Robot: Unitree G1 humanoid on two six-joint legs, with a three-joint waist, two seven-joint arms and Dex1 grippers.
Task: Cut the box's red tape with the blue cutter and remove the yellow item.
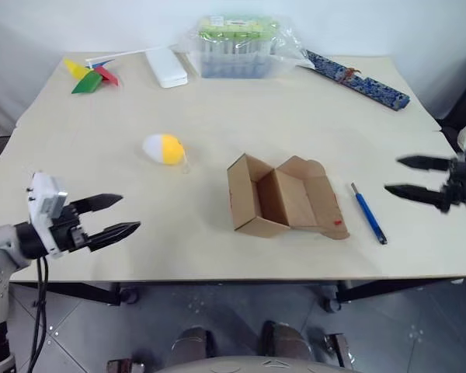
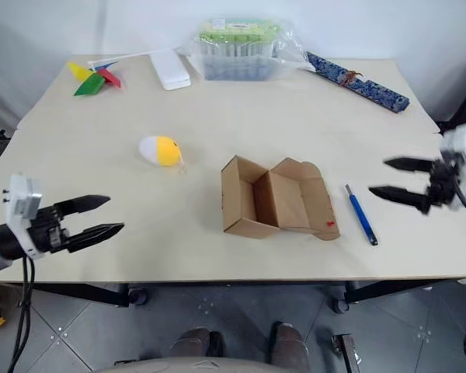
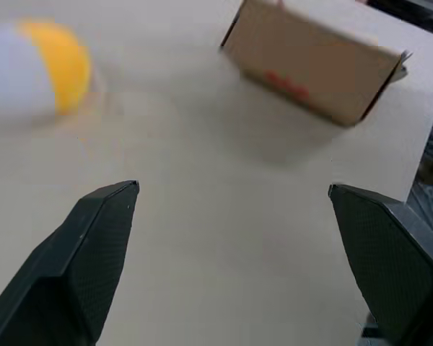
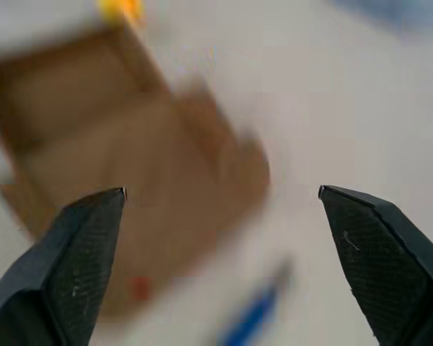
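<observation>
Pale worktop [image 1: 217, 140], grey tiled floor below: the box [image 1: 283, 198] sits right of centre with flaps thrown wide and its cavity bare, red tape [image 1: 339, 224] showing as a scrap on the near flap, blue cutter [image 1: 369, 214] lying just beside it at 3 o'clock, yellow item [image 1: 164, 149] resting out on the surface at the box's 10 o'clock. Left hand [image 1: 113, 216] hovers spread and empty at the near left edge, right hand [image 1: 412, 177] spread and empty off the right edge. Judgement: cutting and removal look complete, so nothing calls for another grasp, only parking both arms.

paper pinwheel [image 1: 92, 75], white case [image 1: 165, 67], lidded tub [image 1: 237, 47] — patterned strip [image 1: 359, 80]
</observation>
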